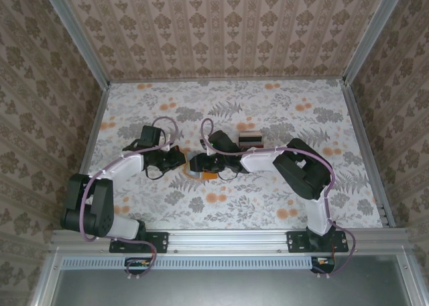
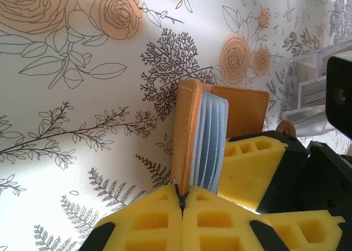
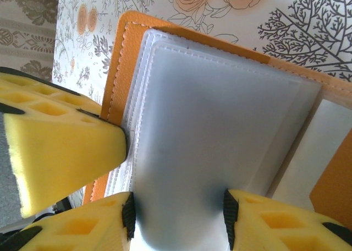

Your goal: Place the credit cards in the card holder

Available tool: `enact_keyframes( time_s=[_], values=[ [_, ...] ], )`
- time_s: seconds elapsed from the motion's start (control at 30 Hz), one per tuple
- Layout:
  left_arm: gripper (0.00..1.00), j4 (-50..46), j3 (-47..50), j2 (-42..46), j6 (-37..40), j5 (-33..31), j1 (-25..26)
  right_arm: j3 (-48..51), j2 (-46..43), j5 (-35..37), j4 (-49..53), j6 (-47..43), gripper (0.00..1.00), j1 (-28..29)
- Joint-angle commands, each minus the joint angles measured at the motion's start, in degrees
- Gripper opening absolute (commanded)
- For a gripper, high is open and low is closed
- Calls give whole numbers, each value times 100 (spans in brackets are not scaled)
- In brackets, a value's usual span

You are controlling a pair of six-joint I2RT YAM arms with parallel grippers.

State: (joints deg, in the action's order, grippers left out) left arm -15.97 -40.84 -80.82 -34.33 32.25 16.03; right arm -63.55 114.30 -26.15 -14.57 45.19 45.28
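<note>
Two grippers are meeting over the orange card holder [image 1: 209,176] in the middle of the table [image 1: 268,205]. The left gripper [image 2: 181,202] is pinching its cover, holding it open. The right gripper [image 3: 177,218] is straddling a pale sheet [image 3: 203,135] among the grey sleeves [image 2: 212,141]; I cannot tell whether it is squeezing.

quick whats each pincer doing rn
left pincer: shut on the holder, at its cover edge
right pincer: jaws apart either side of a pale sheet; gripped or not, cannot tell
</note>
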Motion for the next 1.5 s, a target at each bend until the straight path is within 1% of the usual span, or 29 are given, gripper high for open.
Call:
enact_keyframes(
  time_s=[0.0, 0.1, 0.33, 0.4, 0.43, 0.63, 0.83, 1.0, 1.07, 1.17, 1.2, 1.47],
  values=[
    [0, 28, 94, 94, -48, 81, 9, -71, 77, 12, 145, -84, 42, 51],
    [0, -50, 85, 85, 4, 23, 1, -52, -2, 96, 255, -173, 31, 42],
    [0, -231, 185, 97, 119, -185, -140, 96, -392, 457, 853, -550, 30, -40],
    [0, -218, 249, 110, 128, -194, -204, 155, -489, 582, 971, -631, 31, -67],
    [0, -238, 268, 110, 153, -200, -234, 182, -537, 683, 1053, -673, 34, -67],
    [0, -225, 374, 141, 191, -216, -276, 189, -679, 1223, 1549, -942, 35, -78],
    [0, -272, 386, 119, 260, -273, -282, 219, -924, 1655, 2003, -1139, 46, -101],
    [1, -251, 371, 19, 295, -258, -303, 294, -1255, 1769, 2256, -1244, 49, -156],
    [18, -222, 357, 14, 329, -166, -302, 317, -1380, 1764, 2308, -1276, 50, -153],
    [29, -406, 258, 63, 416, -225, -303, 321, -1494, 1740, 2310, -1321, 50, -161],
    [32, -450, 236, 103, 430, -243, -302, 318, -1507, 1722, 2309, -1328, 50, -163],
    [42, -885, -8, 307, 579, -392, -352, 214, -1597, 1616, 2320, -1357, 50, -182]
  ],
)
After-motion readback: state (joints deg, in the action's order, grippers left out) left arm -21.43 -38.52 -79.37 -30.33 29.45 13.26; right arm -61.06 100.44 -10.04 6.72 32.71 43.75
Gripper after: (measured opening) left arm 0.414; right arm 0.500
